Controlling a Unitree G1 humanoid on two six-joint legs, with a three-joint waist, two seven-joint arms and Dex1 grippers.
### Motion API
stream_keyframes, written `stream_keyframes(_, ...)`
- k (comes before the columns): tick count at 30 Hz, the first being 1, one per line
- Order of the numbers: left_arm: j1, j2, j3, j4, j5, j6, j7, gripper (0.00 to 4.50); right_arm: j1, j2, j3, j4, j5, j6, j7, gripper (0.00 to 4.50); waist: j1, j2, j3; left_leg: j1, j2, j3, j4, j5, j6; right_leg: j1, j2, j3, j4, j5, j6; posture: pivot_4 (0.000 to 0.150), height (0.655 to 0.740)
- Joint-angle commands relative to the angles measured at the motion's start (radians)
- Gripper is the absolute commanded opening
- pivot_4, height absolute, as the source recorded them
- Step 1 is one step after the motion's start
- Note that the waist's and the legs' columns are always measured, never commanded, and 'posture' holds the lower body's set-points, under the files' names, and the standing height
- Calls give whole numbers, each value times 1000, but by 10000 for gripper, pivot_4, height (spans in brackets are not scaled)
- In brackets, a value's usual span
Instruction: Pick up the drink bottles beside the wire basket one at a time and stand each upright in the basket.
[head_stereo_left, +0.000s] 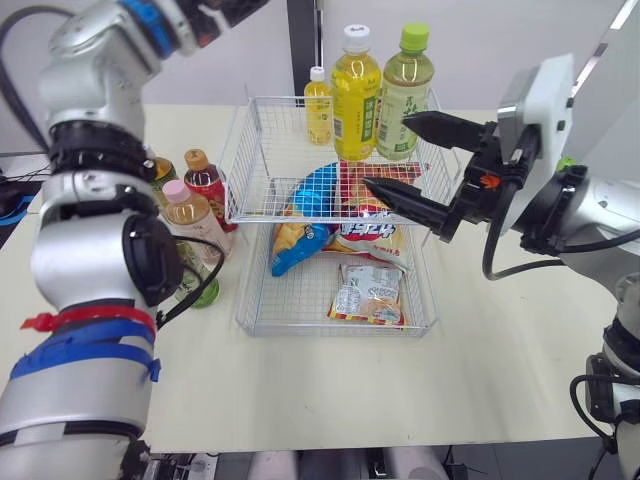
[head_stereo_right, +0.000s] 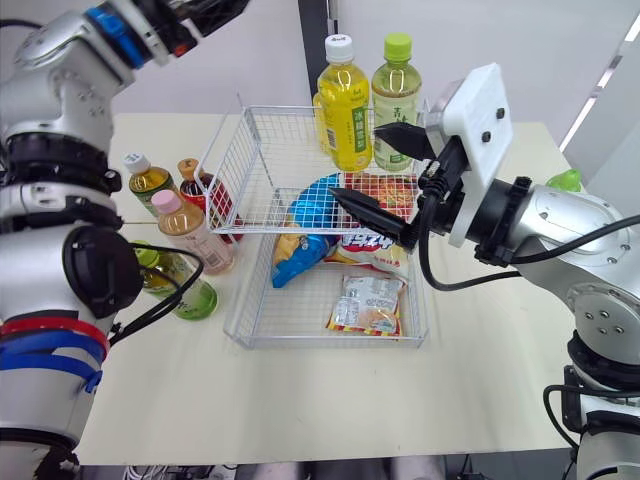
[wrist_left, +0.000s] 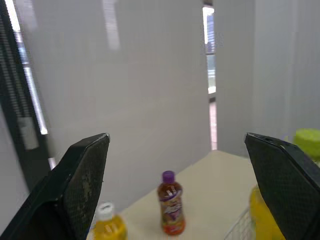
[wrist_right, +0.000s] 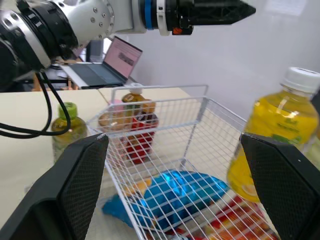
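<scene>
Right hand (head_stereo_left: 386, 150): released, fingers spread wide, empty. It hangs over the 3 o'clock side of the wire basket (head_stereo_left: 243, 160), just beside the green-capped bottle (head_stereo_left: 405, 95).
Left hand (wrist_left: 176, 137): also wide open, gripping nothing, lifted high.
Already in: you've got the green-capped bottle and a big yellow bottle (head_stereo_left: 355, 95) upright together in the upper tray.
Outside: pink-capped bottle (head_stereo_left: 188, 215), red bottle (head_stereo_left: 208, 185) and green bottle (head_stereo_right: 195, 295) bunched on the worktop (head_stereo_left: 300, 390) at the basket's 9 o'clock.
Small yellow bottle (head_stereo_left: 318, 105): 12 o'clock; can't tell if it's inside.
Lower tray: snack bags (head_stereo_left: 367, 292).
</scene>
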Motion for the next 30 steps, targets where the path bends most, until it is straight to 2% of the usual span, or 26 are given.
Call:
stream_keyframes(1,106,81,71,-258,-45,101,96,44792,-43,15,39,35,-36,-75,90,45000,-2,0,0,0,0,0,0,0,0,0,0,0,0,0,0,1500,7400)
stream_keyframes(5,404,188,191,-604,-97,268,166,44792,-76,66,99,120,-80,-144,187,45000,-6,0,0,1,1,-2,0,0,-1,0,0,1,1,0,0,1500,7400)
stream_keyframes(8,604,243,312,-784,-133,362,206,44792,-98,96,126,180,-113,-187,246,45000,-7,0,0,2,1,-2,0,1,-2,0,0,1,1,0,0,1500,7400)
stream_keyframes(14,946,229,566,-1036,-224,516,247,44792,-135,153,159,290,-177,-254,333,45000,9,0,0,3,1,-2,0,2,-3,2,-1,1,2,1,-1,1500,7400)
stream_keyframes(24,1307,87,801,-1193,-374,578,295,44792,-139,181,145,320,-222,-275,377,45000,17,-2,-2,5,1,-3,0,2,-4,3,-1,0,3,1,-2,1500,7400)
stream_keyframes(27,1354,79,798,-1183,-392,550,303,44792,-141,184,141,323,-229,-270,375,45000,16,-3,-2,6,2,-2,0,2,-4,3,0,0,3,1,-2,1500,7400)
stream_keyframes(30,1323,90,739,-1149,-396,525,327,44792,-141,182,137,323,-233,-267,374,45000,19,-3,-2,7,2,-2,0,2,-4,5,0,-1,3,2,-3,1500,7400)
